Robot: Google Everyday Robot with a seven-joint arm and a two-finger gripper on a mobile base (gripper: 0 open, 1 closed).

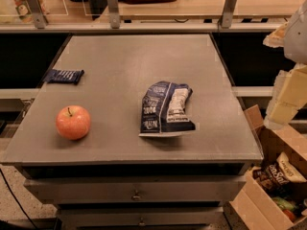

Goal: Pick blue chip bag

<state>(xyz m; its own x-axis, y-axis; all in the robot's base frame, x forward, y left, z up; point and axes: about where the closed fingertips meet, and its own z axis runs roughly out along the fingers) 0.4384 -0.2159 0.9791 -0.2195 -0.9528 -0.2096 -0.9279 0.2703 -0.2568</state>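
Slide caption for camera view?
Crumpled navy foil chip bag centred on grey table; red apple, flat dark-blue wrapper left of it; gripper beyond right edge.

Office snack area: drawer cabinet (136, 194), carton of snacks (253, 209), wooden counters (201, 5); end effector (286, 96) at right edge.

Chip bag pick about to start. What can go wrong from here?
1. The candy bar wrapper at far left is also dark blue; it may be mistaken for the blue chip bag.
2. The bag lies flat and crumpled; a top grasp might pinch only a fold and slip.
3. The gripper sits at the view's right edge, beyond the table; a sideways approach could push the bag left, toward the apple.
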